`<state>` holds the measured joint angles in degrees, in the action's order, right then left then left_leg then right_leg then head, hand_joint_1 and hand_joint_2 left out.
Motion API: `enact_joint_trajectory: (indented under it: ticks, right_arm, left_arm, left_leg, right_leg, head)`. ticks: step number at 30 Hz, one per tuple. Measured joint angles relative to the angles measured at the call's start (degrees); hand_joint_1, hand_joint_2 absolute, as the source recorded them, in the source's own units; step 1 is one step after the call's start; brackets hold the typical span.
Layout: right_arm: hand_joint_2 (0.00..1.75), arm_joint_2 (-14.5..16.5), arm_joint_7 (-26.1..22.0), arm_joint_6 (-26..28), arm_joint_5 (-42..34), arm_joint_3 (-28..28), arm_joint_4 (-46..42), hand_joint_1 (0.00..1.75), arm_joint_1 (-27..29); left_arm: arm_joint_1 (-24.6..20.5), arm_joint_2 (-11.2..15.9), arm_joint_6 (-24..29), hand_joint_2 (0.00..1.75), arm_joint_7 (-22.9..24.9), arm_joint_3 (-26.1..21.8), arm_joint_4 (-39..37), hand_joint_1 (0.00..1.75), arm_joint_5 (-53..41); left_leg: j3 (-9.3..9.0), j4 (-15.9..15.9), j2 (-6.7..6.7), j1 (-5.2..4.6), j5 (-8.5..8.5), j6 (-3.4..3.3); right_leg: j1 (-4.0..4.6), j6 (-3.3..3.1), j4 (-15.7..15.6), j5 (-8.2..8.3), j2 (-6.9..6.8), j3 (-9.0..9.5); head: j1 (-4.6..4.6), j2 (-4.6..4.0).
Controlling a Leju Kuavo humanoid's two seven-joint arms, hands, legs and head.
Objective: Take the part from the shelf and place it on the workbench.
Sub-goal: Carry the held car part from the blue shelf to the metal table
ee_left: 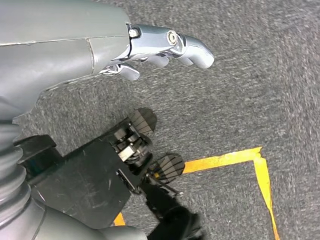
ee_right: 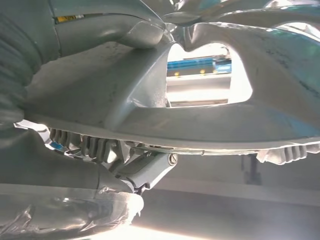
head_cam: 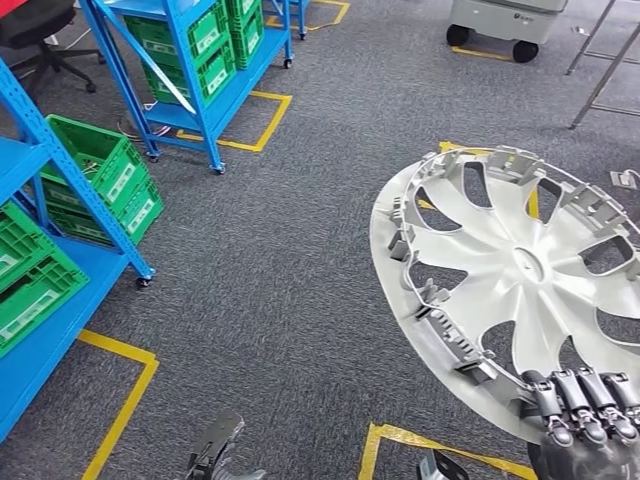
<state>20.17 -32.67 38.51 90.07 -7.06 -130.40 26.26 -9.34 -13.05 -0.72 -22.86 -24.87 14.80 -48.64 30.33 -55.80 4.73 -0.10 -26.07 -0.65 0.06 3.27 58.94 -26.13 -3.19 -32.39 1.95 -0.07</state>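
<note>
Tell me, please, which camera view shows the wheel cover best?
The head view: most of the pale wheel cover appears there, its back with ribs and clips facing the camera and the right hand holding its near rim. The right wrist view gives a close, glare-washed piece of rim and one opening. The left wrist view looks at carpet and the left hand.

Even, bright light on the carpet [head_cam: 302, 250]; right wrist view glares, overexposed and soft.

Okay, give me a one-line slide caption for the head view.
Right hand carries a white wheel cover by its rim over grey carpet, past blue shelving stocked with green crates.
</note>
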Motion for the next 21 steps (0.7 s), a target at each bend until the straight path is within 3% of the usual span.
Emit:
enact_joint_trajectory:
  ticks: [1,3,4,6,8,9,10,11,13,14,16,17,19,21]
  right_arm:
    - [1.75,0.0,0.1,0.0,0.0,-0.1,-0.1,1.75,0.0]
    - [1.75,0.0,0.3,0.0,0.0,-0.3,-0.2,1.75,0.1]
    - [1.75,0.0,0.4,0.0,0.0,-0.4,-0.3,1.75,0.2]
    - [1.75,0.0,0.6,0.0,0.0,-0.6,-0.4,1.75,0.2]
    - [1.75,0.1,0.8,0.0,0.0,-0.7,-0.6,1.75,0.1]
    - [1.75,0.1,0.9,0.0,0.0,-0.7,-0.6,1.75,0.0]
    - [1.75,0.1,1.0,0.0,0.0,-0.7,-0.6,1.75,0.0]
    - [1.75,0.1,1.1,0.0,0.0,-0.7,-0.5,1.75,0.0]
    - [1.75,0.1,1.3,0.0,0.0,-0.7,-0.5,1.75,0.0]
    - [1.75,0.1,1.4,0.0,0.0,-0.7,-0.6,1.75,0.0]
    - [1.75,0.2,1.6,0.0,0.0,-0.7,-0.6,1.75,-0.1]
    - [1.75,0.2,1.8,0.0,0.0,-0.7,-0.6,1.75,-0.2]
    - [1.75,0.2,2.0,0.0,0.0,-0.7,-0.7,1.75,0.0]
    - [1.75,0.2,2.0,0.0,0.0,-0.7,-0.7,1.75,0.0]
  left_arm:
    - [0.0,0.0,0.0,1.75,0.0,0.0,0.0,0.00,0.1]
    - [0.0,-0.1,0.1,1.75,0.0,0.0,0.0,0.00,0.2]
    - [-0.1,-0.2,0.2,1.75,0.0,0.0,0.0,0.00,0.2]
    - [-0.2,-0.4,0.3,1.75,0.0,0.2,0.1,0.00,0.3]
    - [-0.1,-0.4,0.4,1.75,0.1,0.3,0.1,0.00,0.3]
    - [0.1,-0.4,0.4,1.75,0.2,0.3,0.1,0.00,0.4]
    - [0.2,-0.3,0.5,1.75,0.2,0.3,0.1,0.00,0.4]
    - [0.3,-0.3,0.7,1.75,0.3,0.4,0.1,0.00,0.3]
    - [0.3,-0.1,1.0,1.75,0.5,0.5,0.1,0.00,0.3]
    - [0.2,-0.1,1.2,1.75,0.6,0.7,0.1,0.00,0.2]
    - [0.2,-0.1,1.3,1.75,0.9,0.9,0.1,0.00,0.1]
    - [0.2,-0.1,1.3,1.75,1.0,1.0,0.1,0.00,0.1]
    - [0.2,0.0,1.4,1.75,1.1,1.2,0.1,0.00,0.0]
    - [0.0,-0.1,1.4,1.75,1.1,1.4,0.2,0.00,-0.1]
  left_leg:
    - [0.00,-0.1,0.47,-0.17,-0.03,0.22]
    - [0.06,-0.1,1.53,-0.27,0.02,0.66]
    - [0.12,-0.3,1.43,-0.18,-0.26,0.96]
    - [1.34,-3.2,-0.79,0.01,-2.48,1.52]
    - [4.71,-10.5,-3.56,0.12,-6.39,1.79]
    - [6.48,-14.3,-4.08,0.13,-7.83,1.85]
    - [7.62,-16.5,-4.29,0.14,-8.25,1.89]
    - [7.78,-16.7,-4.40,0.16,-7.50,1.89]
    - [5.30,-11.3,-5.29,0.36,-3.61,1.87]
    - [3.52,-7.5,-6.68,0.58,-1.78,1.89]
    - [1.23,-2.2,-9.00,0.99,-0.34,1.78]
    - [1.00,-1.4,-9.37,1.00,-0.45,1.57]
    - [1.09,-1.3,-8.17,0.88,-0.37,0.85]
    - [1.07,-1.1,-6.75,0.86,-0.12,0.08]
  right_leg:
    - [0.17,-0.38,-1.5,0.29,-0.51,0.72]
    - [0.32,-1.25,-1.7,0.46,0.54,0.46]
    - [0.25,-1.62,-1.7,0.64,1.16,0.30]
    - [-0.01,-2.35,-1.9,1.08,2.36,0.03]
    - [-0.19,-2.79,-2.0,1.39,3.62,-0.35]
    - [-0.20,-2.88,-2.0,1.50,4.36,-0.53]
    - [-0.21,-2.88,-2.0,1.60,5.15,-0.65]
    - [-0.25,-2.80,-1.9,1.70,5.98,-0.71]
    - [-0.42,-2.47,-1.8,1.87,7.61,-0.77]
    - [-0.41,-2.22,-1.6,1.90,8.33,-0.91]
    - [-0.40,-1.63,-1.1,2.00,9.66,-1.61]
    - [-0.44,-1.28,-1.0,2.15,10.29,-2.04]
    - [-0.70,-0.59,-1.0,2.45,11.05,-2.93]
    - [-0.59,-0.10,1.2,1.10,8.75,-4.38]
  head:
    - [-0.02,0.00]
    - [-0.05,0.00]
    - [-0.05,0.00]
    - [-0.11,0.00]
    - [-0.19,0.00]
    - [-0.19,0.00]
    - [-0.19,0.00]
    - [-0.19,0.00]
    - [-0.20,0.00]
    - [-0.20,0.00]
    - [-0.10,0.00]
    - [-0.09,0.00]
    - [-0.09,0.00]
    - [0.30,0.00]
